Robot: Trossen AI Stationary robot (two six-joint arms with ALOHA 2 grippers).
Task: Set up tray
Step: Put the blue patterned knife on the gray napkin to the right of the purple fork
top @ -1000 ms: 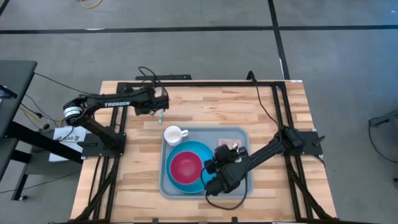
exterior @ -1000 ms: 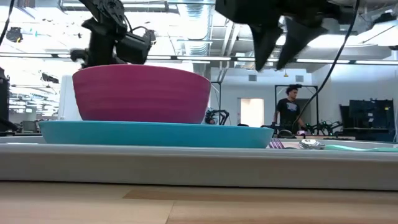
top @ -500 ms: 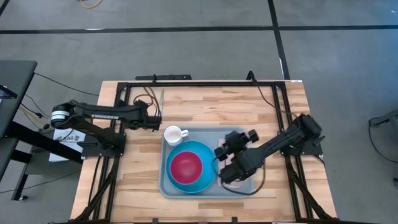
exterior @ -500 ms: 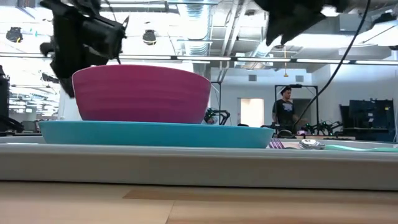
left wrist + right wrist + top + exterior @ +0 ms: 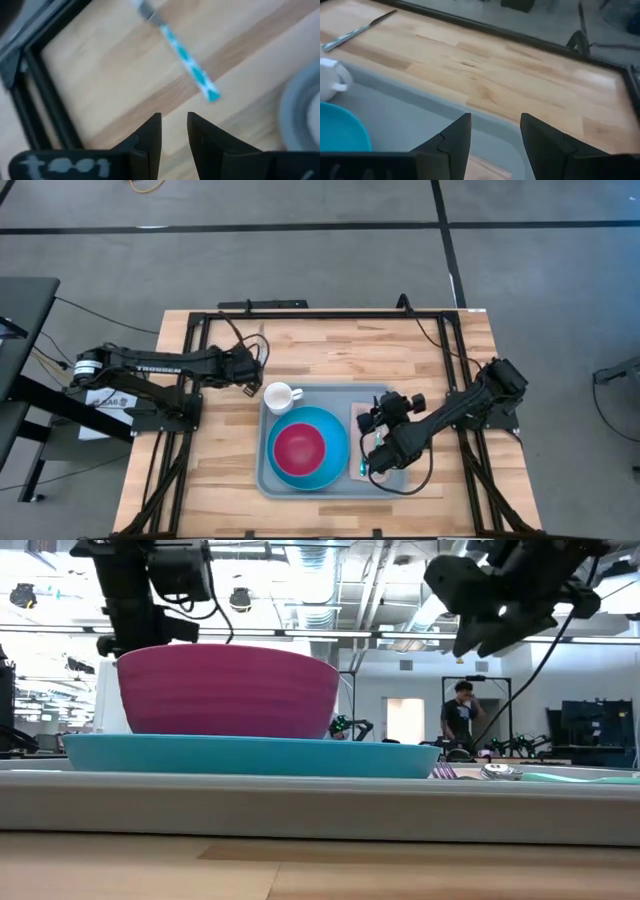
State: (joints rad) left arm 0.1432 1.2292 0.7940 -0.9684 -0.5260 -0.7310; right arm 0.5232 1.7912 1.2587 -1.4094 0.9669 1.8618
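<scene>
While both arms hang above the wooden table [image 5: 330, 355], the grey-blue tray [image 5: 270, 480] lies flat on its near half, between the two arm bases. Nearest the front edge, a bright-blue plate [image 5: 312, 470] rests on the tray's left part with a magenta bowl [image 5: 299, 448] standing upright in it; from table height, the bowl [image 5: 228, 692] and plate [image 5: 250, 755] rise just behind the tray's pale rim [image 5: 320, 805]. On the tray's right part, cutlery [image 5: 490, 772] lies low by the rim, a teal handle showing beside it.

Above that right part hovers the right gripper [image 5: 377, 442], its two dark fingers [image 5: 455, 140] parted with nothing between them, clear of the tray floor. Its wrist camera looks over the tray's far wall to bare wood.

Farther back, a white mug [image 5: 279, 395] stands upright in the tray's far-left corner, handle turned right. Just beyond that corner, off the tray, the left gripper [image 5: 252, 372] hangs over the table, fingers [image 5: 150, 140] a narrow gap apart and empty. Past them, a knife [image 5: 180, 52] with a teal patterned handle lies on the wood near the black frame [image 5: 320, 313] along the far edge.

Across the room beyond the table, a person [image 5: 462, 720] in dark clothes stands, one hand raised.
</scene>
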